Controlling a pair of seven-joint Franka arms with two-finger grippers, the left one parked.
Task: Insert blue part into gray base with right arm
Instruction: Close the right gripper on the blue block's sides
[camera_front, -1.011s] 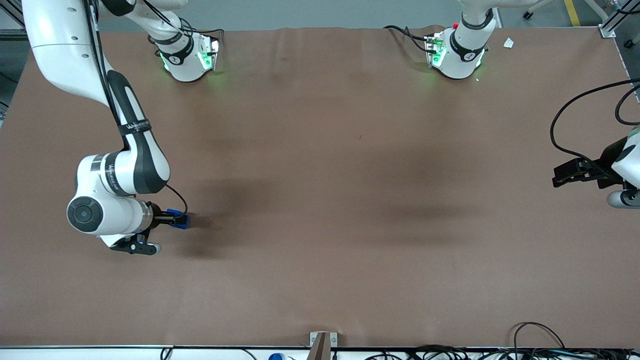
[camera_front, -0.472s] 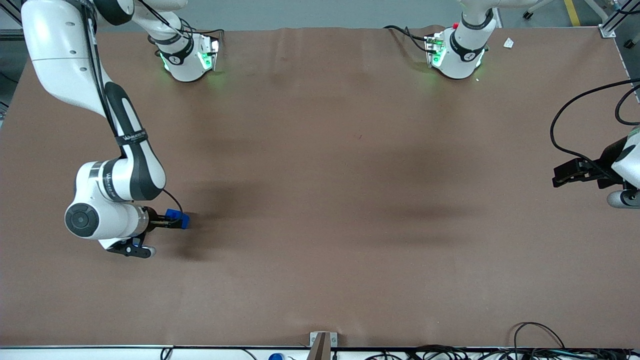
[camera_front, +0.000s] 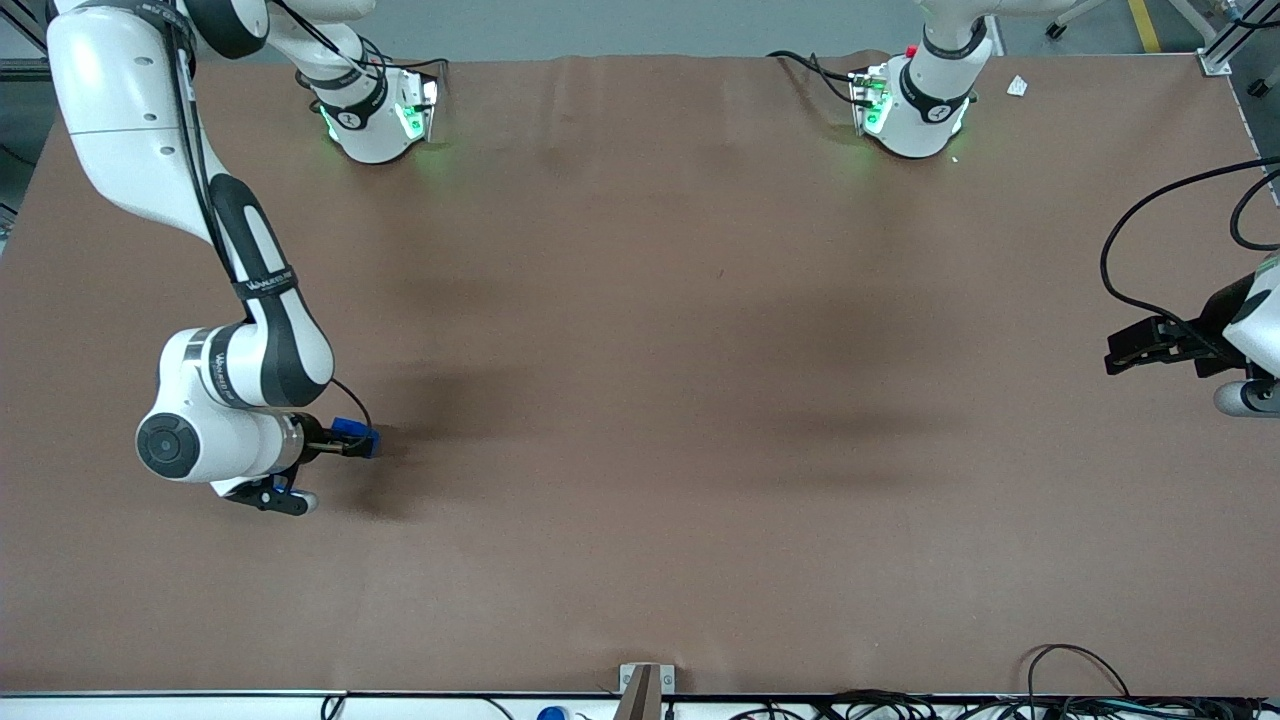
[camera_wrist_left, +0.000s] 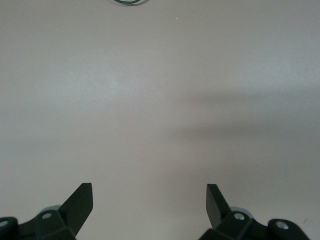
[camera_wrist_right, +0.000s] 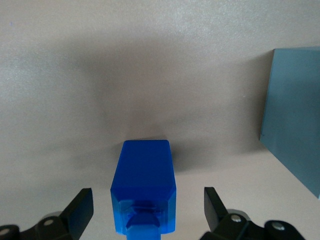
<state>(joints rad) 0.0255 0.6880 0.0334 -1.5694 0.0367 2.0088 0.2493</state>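
The blue part (camera_front: 360, 438) lies on the brown table toward the working arm's end. My right arm's gripper (camera_front: 352, 441) is low over the table with its fingers on either side of the part. In the right wrist view the blue part (camera_wrist_right: 144, 192) sits between the two black fingertips (camera_wrist_right: 82, 205), with a clear gap on each side. The gripper (camera_wrist_right: 147, 192) is open and does not grip the part. The gray base shows in part at the right edge of the right wrist view.
The gray base (camera_wrist_right: 295, 120) shows in the right wrist view, apart from the blue part. Two arm bases with green lights (camera_front: 375, 115) (camera_front: 910, 105) stand at the table's edge farthest from the camera. A metal bracket (camera_front: 645, 682) and cables (camera_front: 1080, 690) sit at the nearest edge.
The right arm's wrist has shifted slightly nearer the table. The blue part stays at about the same spot between the fingers.
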